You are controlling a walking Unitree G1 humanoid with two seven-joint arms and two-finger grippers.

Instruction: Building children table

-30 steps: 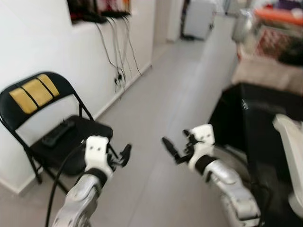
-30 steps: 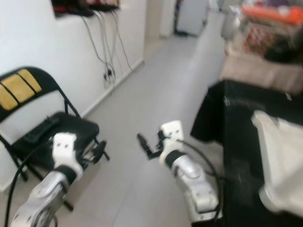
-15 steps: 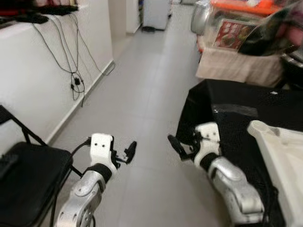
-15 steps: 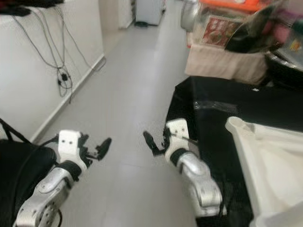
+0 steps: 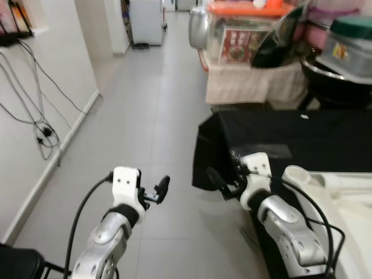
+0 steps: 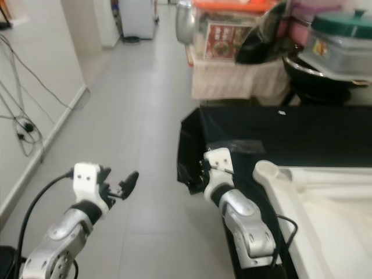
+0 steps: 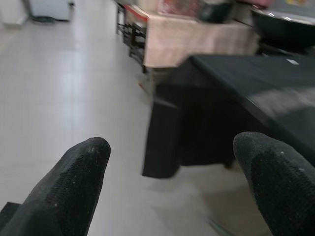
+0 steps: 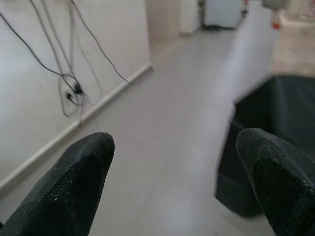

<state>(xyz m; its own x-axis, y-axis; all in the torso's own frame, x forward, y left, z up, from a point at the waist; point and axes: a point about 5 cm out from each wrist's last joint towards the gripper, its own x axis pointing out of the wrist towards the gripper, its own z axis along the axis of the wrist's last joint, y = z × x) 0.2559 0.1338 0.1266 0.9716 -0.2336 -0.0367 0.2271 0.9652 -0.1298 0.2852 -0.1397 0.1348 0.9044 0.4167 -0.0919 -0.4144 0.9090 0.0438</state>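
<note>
Faced a tiled floor (image 5: 157,104) running up the middle of the frame, with a desk (image 5: 302,133) under a black cloth (image 5: 203,157) at the right. Found the white table piece (image 6: 325,197), a moulded plastic part with a rounded corner, lying on that desk at the lower right. Could not make out how it was oriented.

Held the left fingers (image 5: 162,186) at lower centre-left over bare floor, spread wide with nothing between them, as seen along the left wrist. Held the right fingers (image 5: 214,176) at lower centre, equally wide apart and empty, just beside the hanging corner of the cloth and short of the white piece.

Judged the main hazards as follows. Could have dragged the cloth, and the white piece with it, by hooking a finger or the right forearm in the draped corner, given how close the arm sat to the desk edge. Might have snagged the black forearm cable (image 5: 325,224) on the rounded corner of the white piece. Risked a poor grip on smooth, broad plastic with two slim fingers, so a one-sided lift could have tipped it off the desk. Noted loose wall cables (image 5: 40,125) at the left edge as a trip risk if stepping that way.
</note>
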